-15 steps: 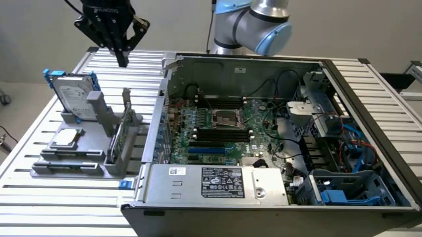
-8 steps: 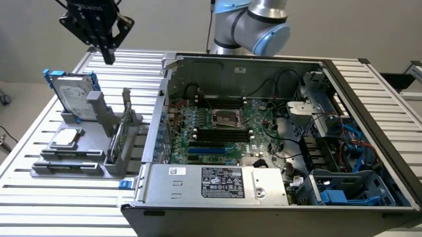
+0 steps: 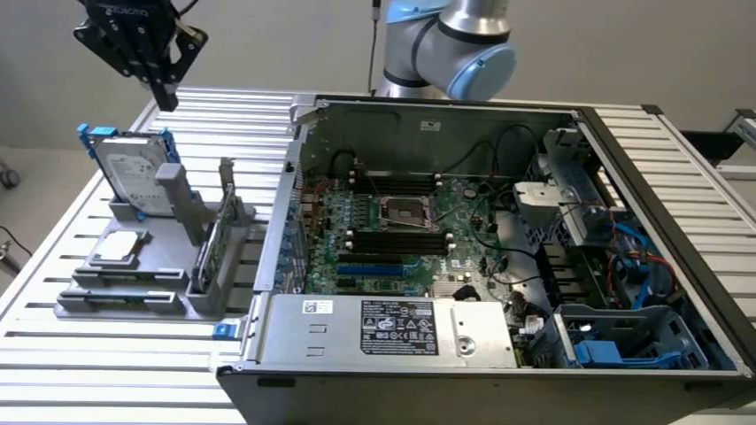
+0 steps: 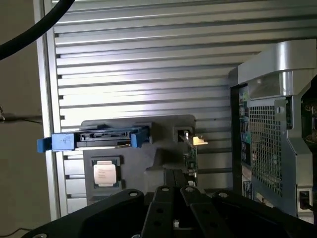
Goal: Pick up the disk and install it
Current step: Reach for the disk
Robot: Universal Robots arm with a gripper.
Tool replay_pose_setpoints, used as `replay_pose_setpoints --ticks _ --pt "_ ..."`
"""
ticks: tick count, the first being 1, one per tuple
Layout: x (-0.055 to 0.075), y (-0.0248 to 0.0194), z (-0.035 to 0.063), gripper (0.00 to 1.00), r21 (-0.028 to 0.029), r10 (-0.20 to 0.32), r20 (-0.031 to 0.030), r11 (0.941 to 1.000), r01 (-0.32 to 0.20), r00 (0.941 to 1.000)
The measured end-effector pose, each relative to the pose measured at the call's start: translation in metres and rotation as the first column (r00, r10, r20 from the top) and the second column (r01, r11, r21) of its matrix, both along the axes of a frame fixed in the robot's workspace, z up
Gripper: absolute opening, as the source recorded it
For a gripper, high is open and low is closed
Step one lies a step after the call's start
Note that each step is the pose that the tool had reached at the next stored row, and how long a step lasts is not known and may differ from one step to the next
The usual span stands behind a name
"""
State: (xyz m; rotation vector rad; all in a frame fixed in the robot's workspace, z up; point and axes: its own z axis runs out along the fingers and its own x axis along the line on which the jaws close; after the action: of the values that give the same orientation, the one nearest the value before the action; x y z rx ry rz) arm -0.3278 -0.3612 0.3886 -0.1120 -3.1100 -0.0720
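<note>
The disk [image 3: 127,166], a silver-grey drive with a white label in a blue carrier, stands upright on its edge in a grey holder [image 3: 130,297] at the exterior view's left. My gripper [image 3: 165,97] hangs in the air above and a little to the right of it, apart from it, with its black fingers together and nothing between them. The wrist view looks straight down on the disk's top edge and blue carrier [image 4: 96,139], with the shut gripper [image 4: 174,174] in the foreground.
A flat silver chip [image 3: 122,247] [image 4: 105,173] lies in the holder in front of the disk. A thin green card [image 3: 214,237] stands upright beside it. The open computer case [image 3: 473,230] [image 4: 270,139] fills the exterior view's right on the slatted metal table [image 3: 71,372].
</note>
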Motion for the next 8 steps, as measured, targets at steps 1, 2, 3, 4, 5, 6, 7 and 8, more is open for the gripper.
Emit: replay_pose_setpoints --ticks 1,2,3,4,5,6,7,8 --pt "-0.004 0.0012 -0.0004 0.11 0.0 0.0 -0.0004 1.0 0.0 1.0" --pt "-0.009 0.0024 -0.0008 0.11 0.0001 0.0 -0.0007 1.0 0.0 1.0" --pt "-0.014 0.0037 -0.0013 0.11 0.0 0.0 -0.001 1.0 0.0 1.0" --pt "-0.018 0.005 -0.0018 0.11 0.0 0.0 -0.001 1.0 0.0 1.0" --pt "-0.023 0.0063 -0.0025 0.11 0.0 0.0 -0.001 1.0 0.0 1.0" --pt "-0.027 0.0075 -0.0033 0.11 0.0001 0.0 -0.001 1.0 0.0 1.0" --pt "-0.032 0.0087 -0.004 0.11 0.0001 0.0 -0.001 1.0 0.0 1.0" --pt "-0.037 0.01 -0.0049 0.11 0.0001 0.0 -0.001 1.0 0.0 1.0"
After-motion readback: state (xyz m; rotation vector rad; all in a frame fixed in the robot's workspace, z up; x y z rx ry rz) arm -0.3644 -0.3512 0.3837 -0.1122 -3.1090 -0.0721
